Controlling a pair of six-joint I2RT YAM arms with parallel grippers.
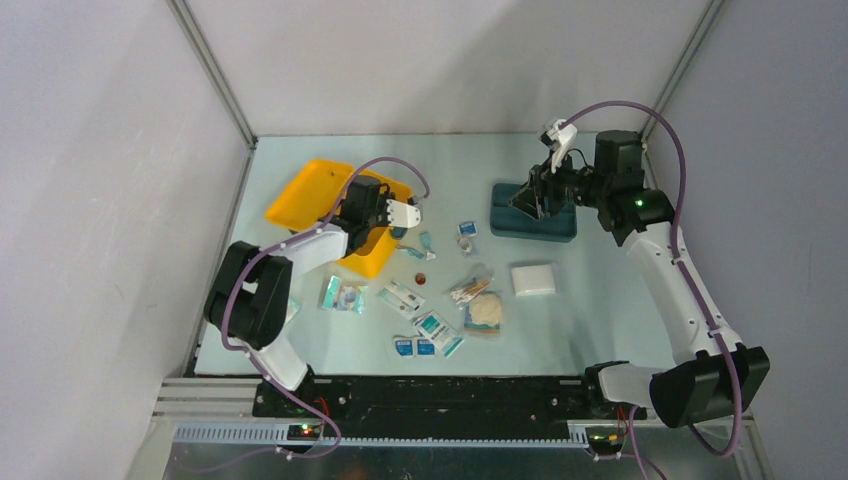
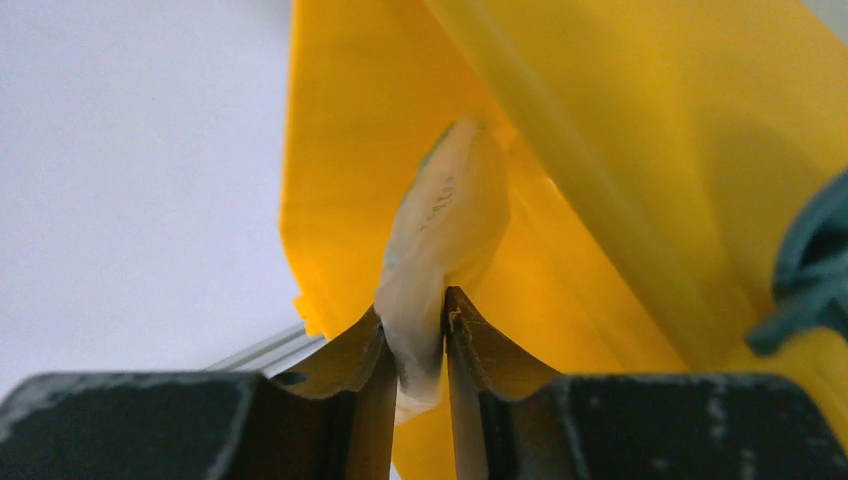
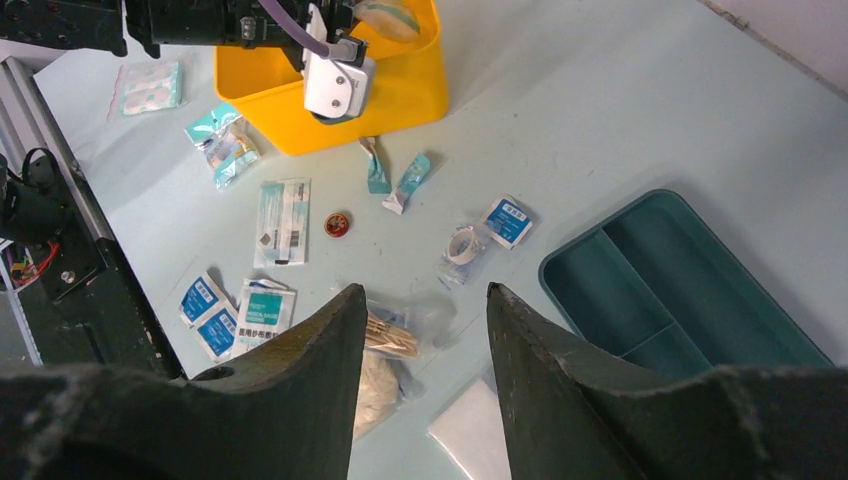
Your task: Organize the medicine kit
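Medicine kit (image 1: 312, 190): yellow box, lid open, far-left on counter (image 1: 600, 320). Left pincer (image 2: 443, 312) directly over kit's open body, pinching pale packet (image 2: 445, 225); yellow walls close behind packet. Right pincer (image 3: 425, 300) spread wide, up above counter nr teal tray (image 3: 690, 290), well apart from kit. Blue sachets (image 3: 203, 298) + other pkts loose on counter btwn kit & tray.

Medicine kit (image 1: 300, 195): 1. Teal tray (image 3: 700, 300): 1. Teal sachets (image 3: 410, 182): 2.
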